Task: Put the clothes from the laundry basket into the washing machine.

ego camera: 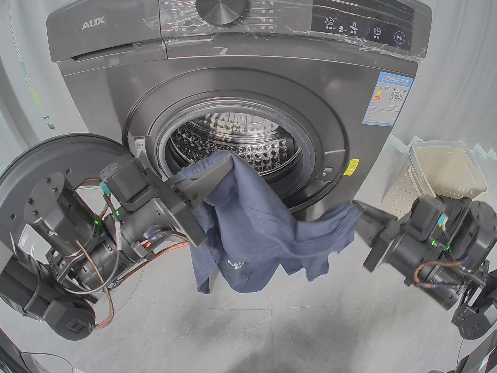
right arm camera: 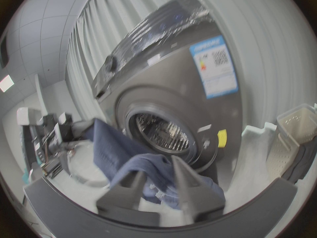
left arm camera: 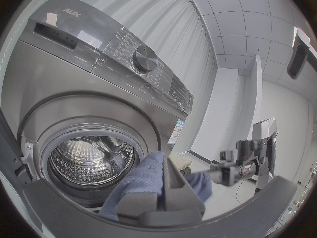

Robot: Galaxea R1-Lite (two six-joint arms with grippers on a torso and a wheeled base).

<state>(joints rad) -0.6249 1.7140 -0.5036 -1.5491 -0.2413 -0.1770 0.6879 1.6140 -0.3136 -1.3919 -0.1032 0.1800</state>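
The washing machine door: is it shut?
No, the door stands swung open at the left, leaving the drum in plain sight.

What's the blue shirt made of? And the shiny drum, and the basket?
Shirt: soft cloth, maybe cotton; it drapes and creases.
Drum: shiny metal, likely steel; bright reflections, punched holes.
Basket: matte cream plastic, probably; stiff walls with small holes.
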